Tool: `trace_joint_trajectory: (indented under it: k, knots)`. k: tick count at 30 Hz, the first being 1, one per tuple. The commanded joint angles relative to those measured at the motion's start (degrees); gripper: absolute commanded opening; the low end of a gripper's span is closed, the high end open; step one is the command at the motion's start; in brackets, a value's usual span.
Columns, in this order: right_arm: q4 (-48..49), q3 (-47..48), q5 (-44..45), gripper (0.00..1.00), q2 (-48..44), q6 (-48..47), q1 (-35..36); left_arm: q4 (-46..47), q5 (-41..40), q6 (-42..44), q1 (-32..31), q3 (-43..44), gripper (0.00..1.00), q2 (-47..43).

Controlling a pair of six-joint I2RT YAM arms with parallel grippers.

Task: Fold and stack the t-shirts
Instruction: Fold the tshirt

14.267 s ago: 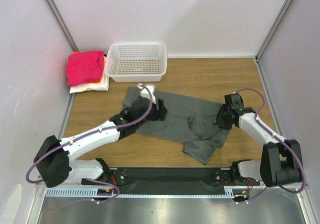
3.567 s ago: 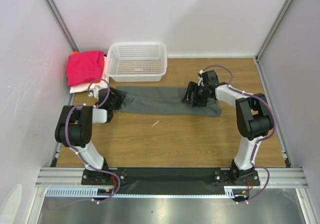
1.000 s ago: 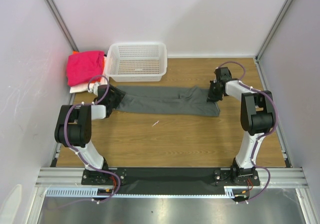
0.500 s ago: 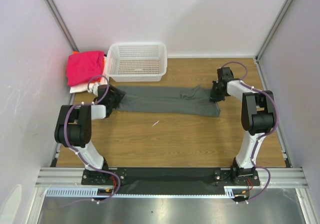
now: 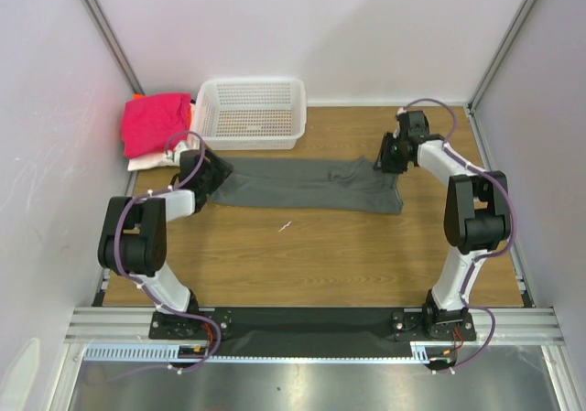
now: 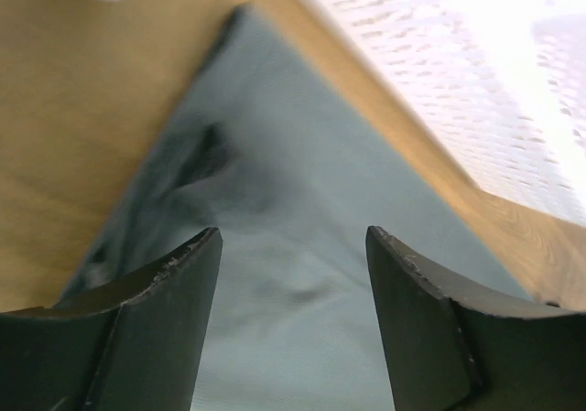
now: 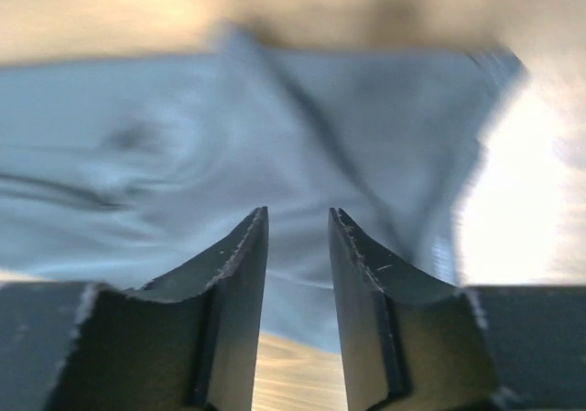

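A dark grey t-shirt (image 5: 307, 184) lies on the wooden table, folded into a long strip running left to right. My left gripper (image 5: 216, 175) hovers over its left end, open, with only grey cloth (image 6: 293, 173) showing under the gap between its jaws (image 6: 293, 232). Over the strip's right end my right gripper (image 5: 385, 161) is open by a narrow gap (image 7: 298, 211), holding nothing, above rumpled grey cloth (image 7: 275, 127). A stack of t-shirts (image 5: 154, 123), magenta-pink on top of orange and white, sits at the back left.
A white mesh basket (image 5: 252, 111) stands just behind the strip's left half, its wall (image 6: 476, 72) close in the left wrist view. Enclosure walls rise left, right and behind. A small white speck (image 5: 286, 226) lies in front of the shirt.
My right gripper shut on the shirt's right end, then opened and let it go, drawing back. The left gripper stayed open and moved well to the left and down.
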Motion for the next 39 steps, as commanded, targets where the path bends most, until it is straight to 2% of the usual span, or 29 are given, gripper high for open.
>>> trace_joint_trajectory:
  k: [1, 7, 12, 22, 26, 30, 35, 39]
  knots:
    - [4.2, 5.1, -5.5, 0.39, -5.3, 2.0, 2.9, 0.6, 0.7, 7.3, -2.7, 4.7, 0.71, -5.0]
    - [13.2, 2.9, -10.7, 0.42, -1.8, 5.2, 6.8, 2.5, -1.2, 11.8, -6.0, 5.1, 0.73, -9.5]
    - [16.7, 3.3, -15.1, 0.41, 5.0, 6.3, 7.9, 4.0, 2.7, 9.8, -6.3, 4.4, 0.73, -7.8]
    - [17.8, 8.3, -15.4, 0.39, 13.0, 6.8, 10.0, 0.0, 3.9, 9.4, -8.7, 7.5, 0.73, -3.5]
    - [19.3, 9.6, -14.4, 0.39, 15.1, 7.6, 10.1, -1.4, 3.8, 9.4, -8.7, 8.1, 0.73, -1.7]
    - [17.7, 11.1, -8.8, 0.39, 16.5, 7.6, 9.8, -3.8, 2.4, 9.0, -8.7, 9.0, 0.72, -0.3]
    - [15.9, 10.2, -1.8, 0.4, 15.7, 7.7, 8.7, -11.4, -4.4, 8.6, -8.5, 12.3, 0.73, 1.5]
    - [16.6, 8.4, -3.5, 0.39, 14.7, 7.8, 7.2, -12.4, -6.0, 6.8, -7.0, 12.9, 0.73, 3.2]
